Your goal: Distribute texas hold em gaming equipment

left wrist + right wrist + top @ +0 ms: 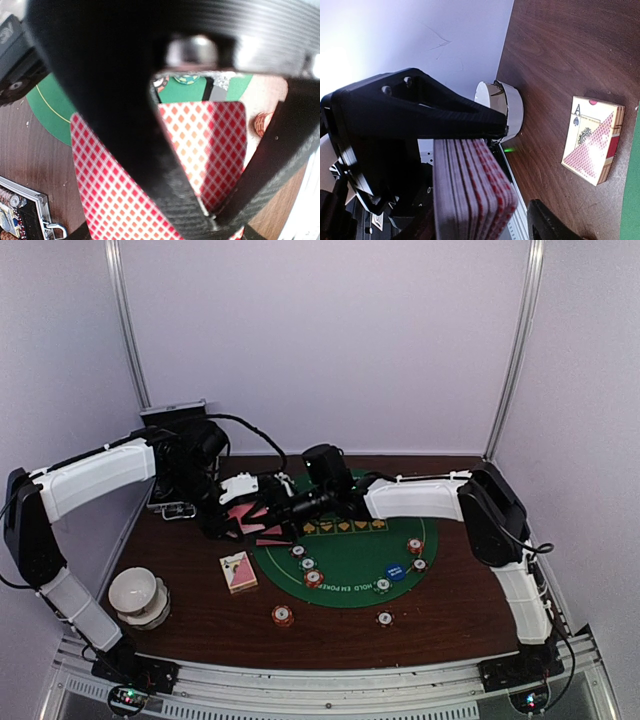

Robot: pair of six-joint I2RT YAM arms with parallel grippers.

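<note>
A fan of pink-backed playing cards (252, 521) hangs over the table's left middle, with my left gripper (224, 514) shut on it. In the left wrist view the diamond-patterned cards (210, 140) are held between my left fingers, wide apart at the bottom edge. My right gripper (287, 508) reaches in from the right. In the right wrist view the card edges (470, 195) stand between its jaws (520, 170); its fingers are at the bottom edge, one on each side of the cards. Several striped chips (314, 578) and a blue disc (396, 571) lie on the green mat (350, 540).
A card box (238, 571) showing an ace of spades (592, 145) lies left of the mat. A white bowl (137, 593) stands at the front left. Two chips (283, 615) lie on the wood in front of the mat. A metal-edged case (20, 210) is at the back left.
</note>
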